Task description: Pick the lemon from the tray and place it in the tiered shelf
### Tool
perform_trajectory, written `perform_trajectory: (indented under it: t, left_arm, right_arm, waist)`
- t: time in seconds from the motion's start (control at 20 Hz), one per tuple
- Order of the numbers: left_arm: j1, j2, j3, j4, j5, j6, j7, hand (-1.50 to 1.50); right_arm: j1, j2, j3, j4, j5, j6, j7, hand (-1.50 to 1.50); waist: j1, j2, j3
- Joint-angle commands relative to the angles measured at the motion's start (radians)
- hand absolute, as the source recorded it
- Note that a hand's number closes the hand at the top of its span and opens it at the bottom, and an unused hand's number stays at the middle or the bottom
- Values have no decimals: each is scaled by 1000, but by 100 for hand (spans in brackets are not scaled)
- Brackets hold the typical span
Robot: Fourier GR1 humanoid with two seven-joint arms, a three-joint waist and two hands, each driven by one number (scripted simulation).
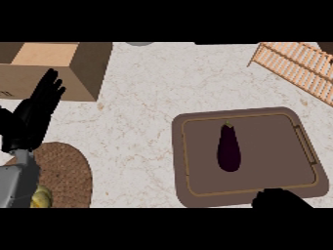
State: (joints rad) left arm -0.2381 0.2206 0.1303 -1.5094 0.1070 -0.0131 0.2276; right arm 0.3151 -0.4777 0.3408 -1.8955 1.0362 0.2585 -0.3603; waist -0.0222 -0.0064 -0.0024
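Fingers (48,93) of the left hand (31,117) stand straight and spread, pointing up at the counter's left edge; the hand holds nothing and rests open there, partly overlapping a cardboard box (50,66). Its grey forearm (9,185) comes up from the near left corner. Only a dark bit of the right hand (280,199) shows at the near edge, over the tray's near right corner; whether its fingers are open or closed cannot be told.

Nearest on the left lies a round woven mat (66,173), half hidden by the forearm. A small yellow thing (40,197), perhaps the lemon, shows at the mat's near edge, just beside the forearm; too little of it is visible to be sure.

Right of the mat, apart from it, sits the brown tray (197,146) with a raised rim and a handle on its right side. In its middle lies a dark purple eggplant (229,147), lengthwise, stem pointing far.

Farther back, the open-topped box fills the far left corner. At the far right corner stands a slatted wooden shelf (306,71), well apart from the tray. The marbled counter (161,83) lies bare between them.
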Motion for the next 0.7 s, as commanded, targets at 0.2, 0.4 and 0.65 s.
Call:
perform_trajectory:
  t: [0.2, 0.4, 0.65]
  left_arm:
    - [21, 9, 0, -30, 1, -7, 18, 0]
    - [16, 9, 16, 22, 8, -22, -35, 0]
    - [9, -14, 0, 2, -13, 7, -35, 0]
  right_arm:
    - [160, 87, -186, -338, -413, 69, -20, 150]
    - [161, 109, -345, -507, -622, 147, 89, 150]
    - [37, 106, -556, -587, -894, 221, 338, 150]
  waist:
    - [-11, 1, 2]
    - [-5, 6, 1]
    - [15, 8, 0]
